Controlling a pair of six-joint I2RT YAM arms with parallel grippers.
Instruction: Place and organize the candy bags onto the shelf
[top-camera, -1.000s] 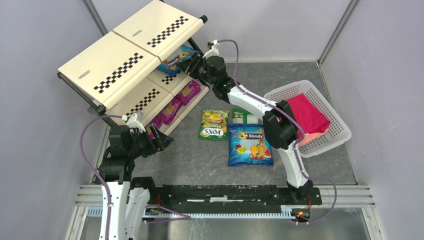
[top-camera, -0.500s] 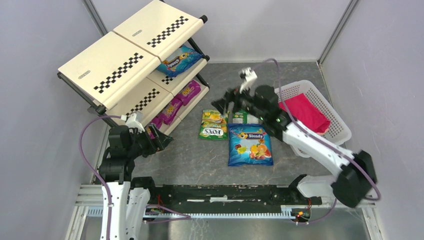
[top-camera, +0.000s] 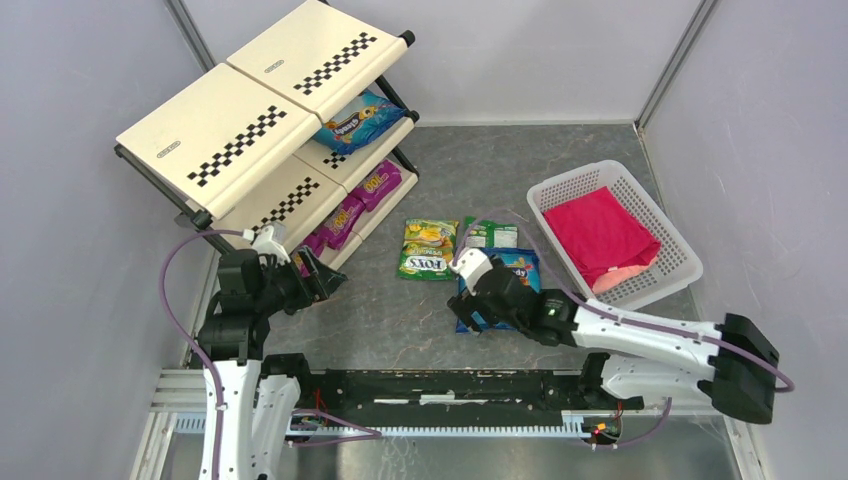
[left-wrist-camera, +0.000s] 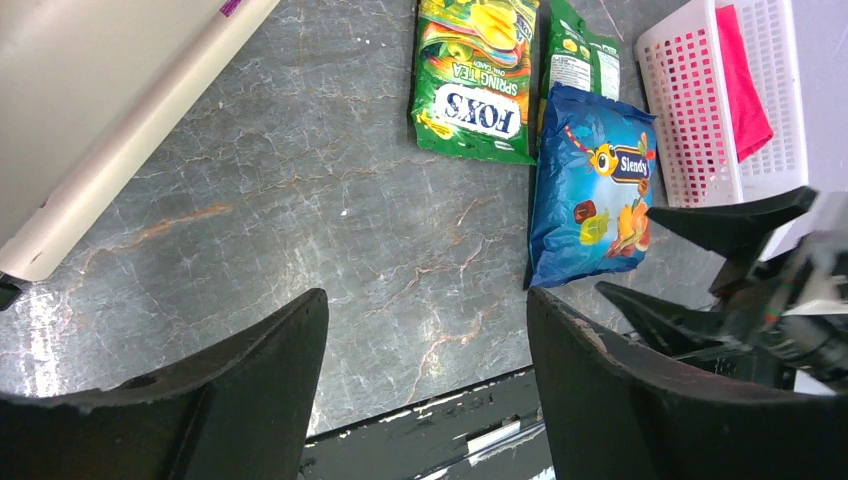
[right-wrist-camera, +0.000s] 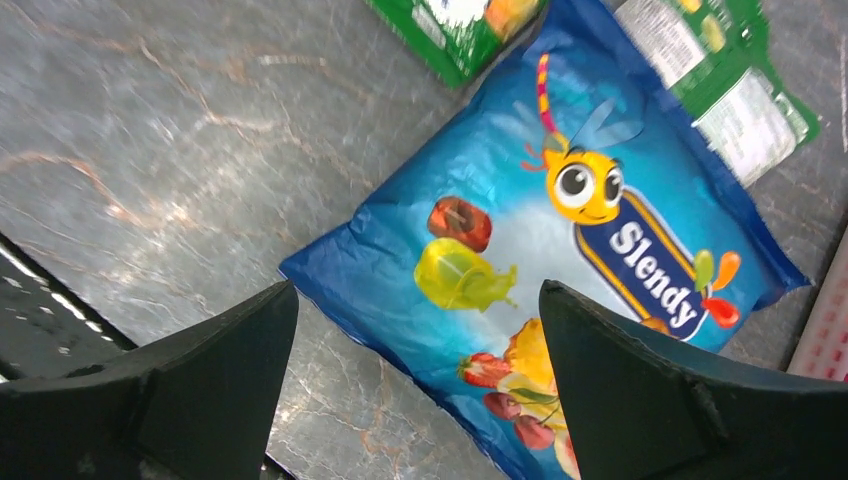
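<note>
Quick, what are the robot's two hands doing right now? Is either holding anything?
Left hand: open, holding nothing.
Right hand: open, holding nothing, just above the blue Slendy candy bag.

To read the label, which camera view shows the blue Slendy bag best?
Right wrist: the blue Slendy bag fills the frame, print readable. Left wrist shows it whole but small. From top, the right gripper hides most of it.

Illumination is bright, even and diffuse; shadows beneath the shelf (top-camera: 230, 135) are soft. Mild sheen marks the blue bag (right-wrist-camera: 520, 250); the right wrist view shows slight blur.
</note>
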